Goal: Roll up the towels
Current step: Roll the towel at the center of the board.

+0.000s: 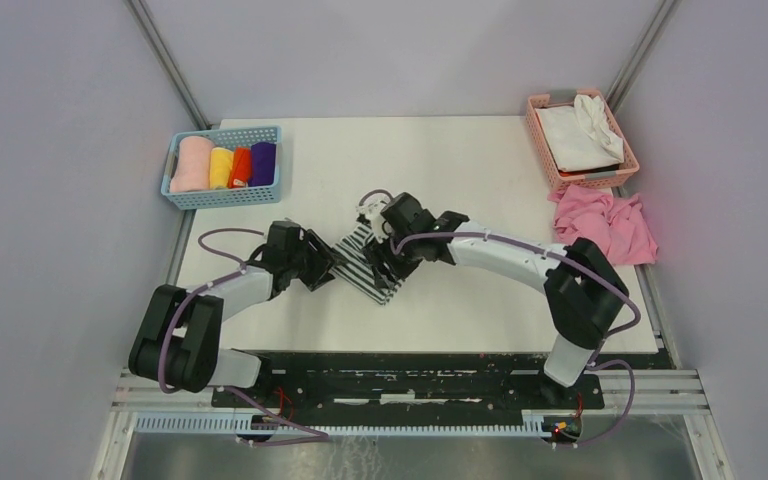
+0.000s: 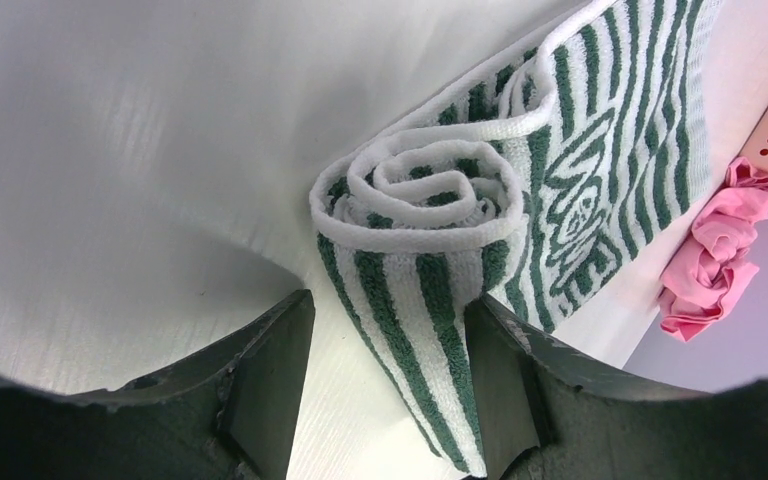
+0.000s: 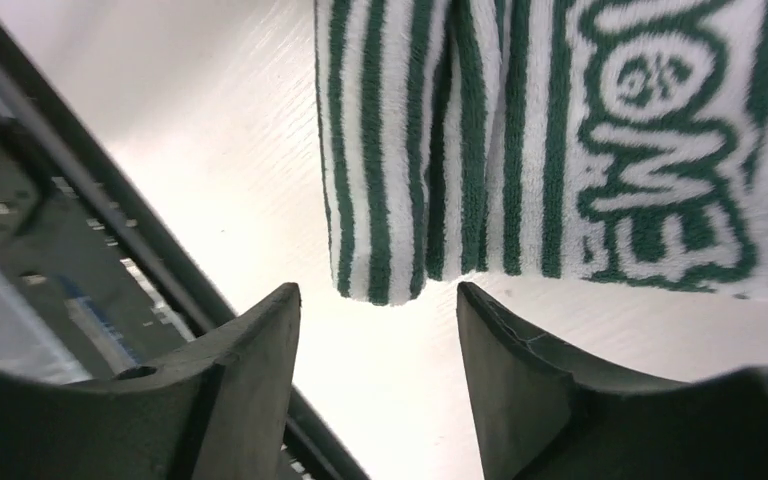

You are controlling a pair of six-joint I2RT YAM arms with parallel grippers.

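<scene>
The green-and-white striped towel (image 1: 368, 262) lies mid-table, partly rolled. In the left wrist view its rolled end (image 2: 420, 200) shows a spiral, and the flat lettered part runs off to the upper right. My left gripper (image 2: 390, 370) is open around the near end of the roll, which rests against the right finger. It sits at the towel's left side (image 1: 325, 262). My right gripper (image 3: 378, 340) is open and empty just short of the towel's edge (image 3: 410, 150), at its right side (image 1: 392, 262). A deep-purple roll (image 1: 263, 163) sits in the blue basket.
The blue basket (image 1: 222, 197) at the back left also holds pink, yellow and orange-red rolls. A pink basket (image 1: 588, 181) at the back right holds a white cloth (image 1: 580, 135). A crumpled pink cloth (image 1: 610, 225) lies in front of it, at the table's right edge.
</scene>
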